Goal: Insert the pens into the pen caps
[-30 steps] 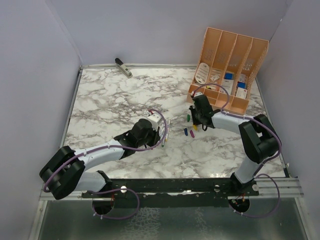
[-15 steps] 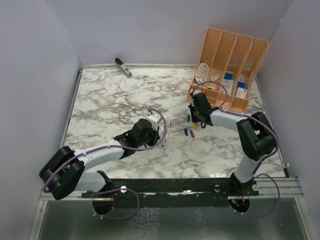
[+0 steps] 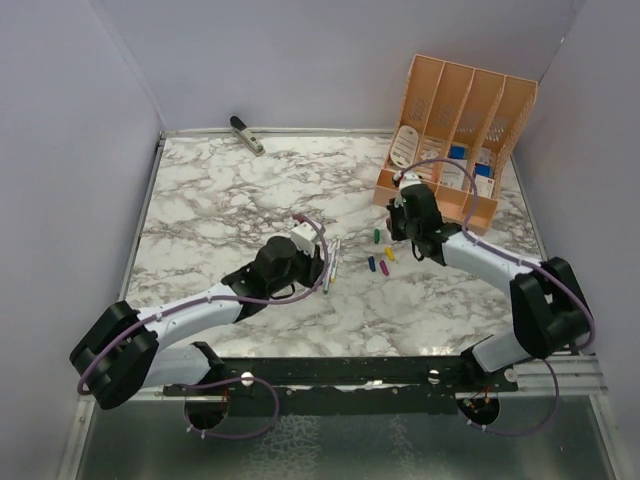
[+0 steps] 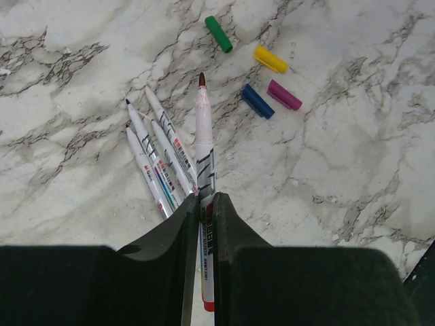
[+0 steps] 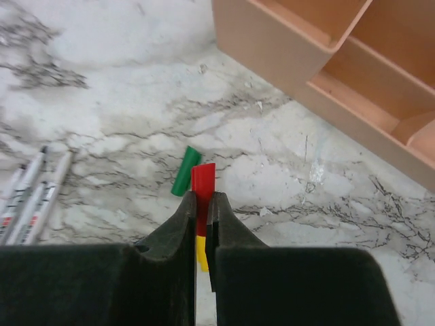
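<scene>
My left gripper (image 4: 206, 198) is shut on a white pen (image 4: 204, 156) with a dark red tip that points away from me above the marble. Four more pens (image 4: 160, 153) lie fanned on the table just left of it. The green cap (image 4: 219, 33), yellow cap (image 4: 271, 59), blue cap (image 4: 257, 101) and magenta cap (image 4: 284, 95) lie ahead. My right gripper (image 5: 202, 197) is shut on the red cap (image 5: 203, 178) and holds it above the table. The green cap (image 5: 185, 170) and yellow cap (image 5: 202, 252) lie under it.
An orange desk organizer (image 3: 455, 130) with papers stands at the back right, close behind my right gripper (image 3: 402, 222). A grey clip tool (image 3: 246, 134) lies at the far back left. The marble table (image 3: 220, 210) has grey walls on three sides.
My right arm has moved its gripper up, higher above the table. My left gripper has shifted slightly up with the pen.
</scene>
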`<state>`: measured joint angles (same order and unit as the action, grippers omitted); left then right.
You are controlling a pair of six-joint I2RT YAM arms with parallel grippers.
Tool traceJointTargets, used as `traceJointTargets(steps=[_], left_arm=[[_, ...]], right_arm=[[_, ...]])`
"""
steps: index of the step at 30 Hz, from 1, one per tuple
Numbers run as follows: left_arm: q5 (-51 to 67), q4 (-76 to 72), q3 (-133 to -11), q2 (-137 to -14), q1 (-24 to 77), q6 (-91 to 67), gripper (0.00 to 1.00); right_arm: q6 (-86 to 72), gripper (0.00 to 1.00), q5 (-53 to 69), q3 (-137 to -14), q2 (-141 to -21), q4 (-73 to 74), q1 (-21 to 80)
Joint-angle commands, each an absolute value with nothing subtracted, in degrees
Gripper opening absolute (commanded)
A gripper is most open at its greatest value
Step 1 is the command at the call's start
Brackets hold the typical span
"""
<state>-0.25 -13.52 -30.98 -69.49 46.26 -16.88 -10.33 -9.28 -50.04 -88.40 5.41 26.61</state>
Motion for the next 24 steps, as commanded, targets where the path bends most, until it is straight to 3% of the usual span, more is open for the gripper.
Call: traceJointTargets(steps=[1,13,24], left_arm=[[5.38,-25.02,-27.33,-66.74,46.58,-15.65,0.00],[6.21,-54.06,-15.17,-64.53,47.07,-16.67,0.00],[9.56,-84.53,-10.26,-72.29,48.83,-21.17,0.00]], right_arm=[[-10.30,0.01,-3.81,-44.57,-79.62,-6.86,26.50],[-15.26,0.01,5.95,-35.30,-66.41,-27.51,30.49],[-19.21,0.01,7.12,-27.33,-62.40,-50.88,37.77]])
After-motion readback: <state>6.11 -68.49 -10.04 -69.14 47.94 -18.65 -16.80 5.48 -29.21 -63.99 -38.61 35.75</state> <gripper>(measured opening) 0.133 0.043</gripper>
